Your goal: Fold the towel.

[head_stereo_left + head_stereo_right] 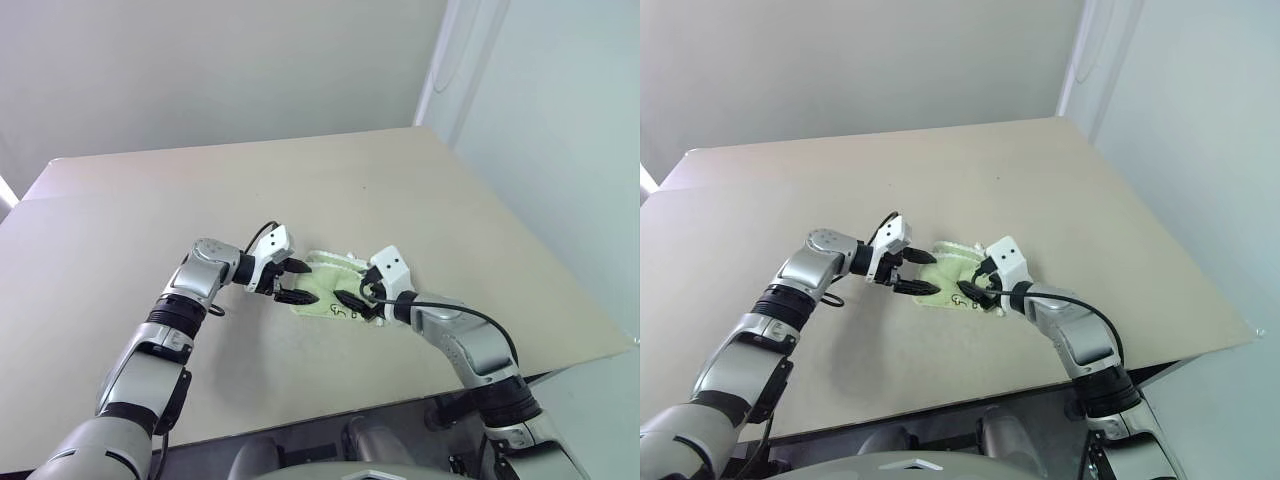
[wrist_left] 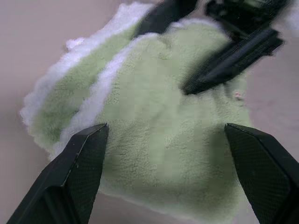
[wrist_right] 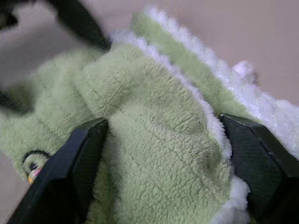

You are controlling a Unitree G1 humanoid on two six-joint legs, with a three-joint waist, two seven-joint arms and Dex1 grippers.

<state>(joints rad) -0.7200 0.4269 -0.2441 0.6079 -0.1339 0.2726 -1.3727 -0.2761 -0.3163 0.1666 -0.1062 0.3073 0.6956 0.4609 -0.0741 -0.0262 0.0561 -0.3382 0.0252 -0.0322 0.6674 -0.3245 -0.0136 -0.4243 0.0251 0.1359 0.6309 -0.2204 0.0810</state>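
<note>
The towel lies as a small bunched, folded bundle of lime-green terry with white edging on the beige table, near its front middle. A small dark printed figure shows at one corner. My left gripper comes at the towel from the left, open, its two black fingers standing wide over the towel's near edge. My right gripper comes from the right, open, its fingers straddling a raised fold of the cloth. The two grippers' tips nearly meet over the towel.
The table's front edge runs close below the towel, and its right edge slants away at the right. A pale wall stands behind the table. Bare tabletop stretches to the left and beyond the towel.
</note>
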